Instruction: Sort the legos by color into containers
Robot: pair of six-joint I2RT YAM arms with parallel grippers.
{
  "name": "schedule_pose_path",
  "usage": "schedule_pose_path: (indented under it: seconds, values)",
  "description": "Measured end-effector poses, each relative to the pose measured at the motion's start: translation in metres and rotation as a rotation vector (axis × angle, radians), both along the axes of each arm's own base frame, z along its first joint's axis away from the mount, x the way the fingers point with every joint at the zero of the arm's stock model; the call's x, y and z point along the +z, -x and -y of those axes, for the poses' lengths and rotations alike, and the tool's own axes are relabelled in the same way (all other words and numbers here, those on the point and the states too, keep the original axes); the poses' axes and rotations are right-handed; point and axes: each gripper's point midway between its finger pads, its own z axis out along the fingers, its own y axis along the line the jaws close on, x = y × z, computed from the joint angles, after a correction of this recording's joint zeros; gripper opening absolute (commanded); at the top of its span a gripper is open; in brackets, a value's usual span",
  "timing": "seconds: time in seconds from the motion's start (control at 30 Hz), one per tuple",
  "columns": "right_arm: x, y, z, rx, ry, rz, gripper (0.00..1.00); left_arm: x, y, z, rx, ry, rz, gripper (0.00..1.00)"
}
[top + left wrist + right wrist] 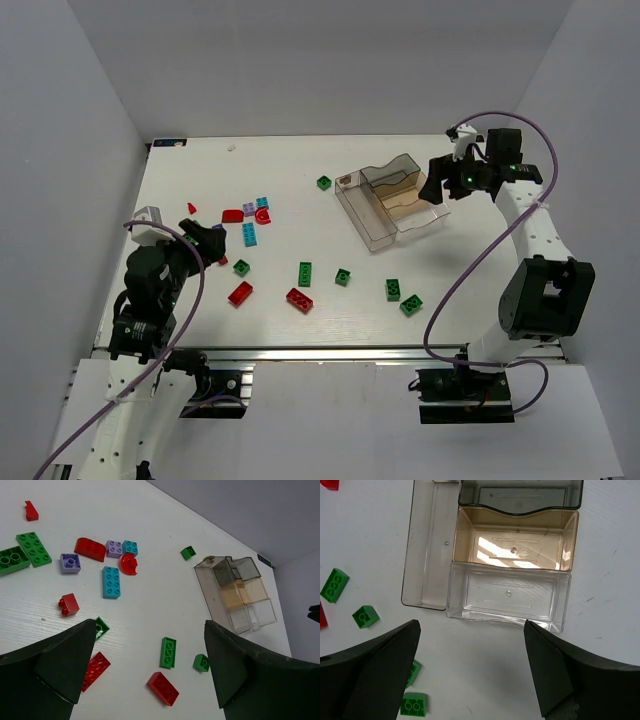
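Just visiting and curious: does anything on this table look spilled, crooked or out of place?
The toy bricks lie scattered loose across the table, none in the clear tray. The tray sits at a slant to the table's edges, and its compartments look empty. Nothing seems broken.

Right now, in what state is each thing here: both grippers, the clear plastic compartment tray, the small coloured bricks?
Left black two-finger gripper: open, holding nothing.
Right black two-finger gripper: open, holding nothing.
Clear brownish plastic tray: upright, every compartment empty.
Small studded plastic bricks: loose on the white table, none in the tray.
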Motion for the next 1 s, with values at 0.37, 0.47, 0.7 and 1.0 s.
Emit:
schedule_pose_path:
  seconds: [0.37,0.47,0.7,1.0]
  values:
    - [-0.003,0.04,-0.026,0.374,0.052,0.053,0.89,-0.006,0.004,0.003,-0.02,0.006,-0.012,0.97]
    - [-0.01,0.057,-0.044,0.535,0.09,0.094,0.89,-0.007,0.004,0.005,-0.026,0.01,-0.018,0.89]
    - [-0.029,0.14,-0.092,0.969,0.058,0.213,0.69,-0.015,0.008,0.014,-0.08,0.023,-0.052,0.53]
    - [-0.081,0.199,-0.105,1.206,0.084,0.239,0.86,-0.035,0.015,0.022,-0.121,0.036,-0.135,0.83]
